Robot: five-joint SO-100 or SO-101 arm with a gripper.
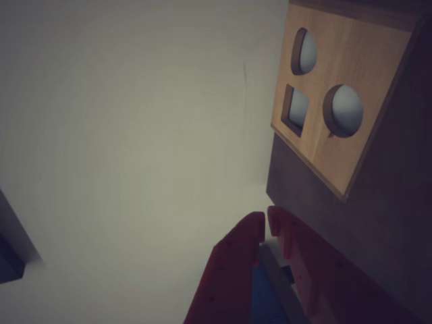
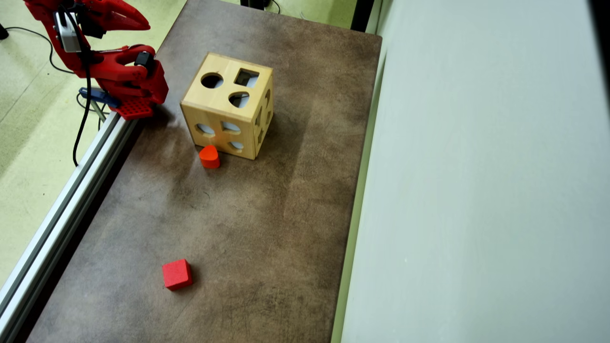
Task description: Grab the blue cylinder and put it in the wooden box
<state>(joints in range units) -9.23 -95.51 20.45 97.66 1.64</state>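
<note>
The wooden box (image 2: 205,100) stands on the brown table top, near its far left part in the overhead view. In the wrist view the wooden box (image 1: 358,54) fills the upper right, showing round and square holes. No blue cylinder shows in either view. My red gripper (image 2: 145,24) is raised at the top left, left of the box and off the table's edge. In the wrist view the gripper (image 1: 265,226) has its fingertips almost touching. A blue patch (image 1: 266,300) shows low behind the tips, beside a grey strip; I cannot tell what it is.
An orange-red rounded block (image 2: 209,156) lies against the box's near face. A red cube (image 2: 177,274) sits near the table's front. An aluminium rail (image 2: 71,190) runs along the left edge, with a blue clamp-like piece (image 2: 97,95) at the arm's base. A pale wall (image 2: 476,190) bounds the right.
</note>
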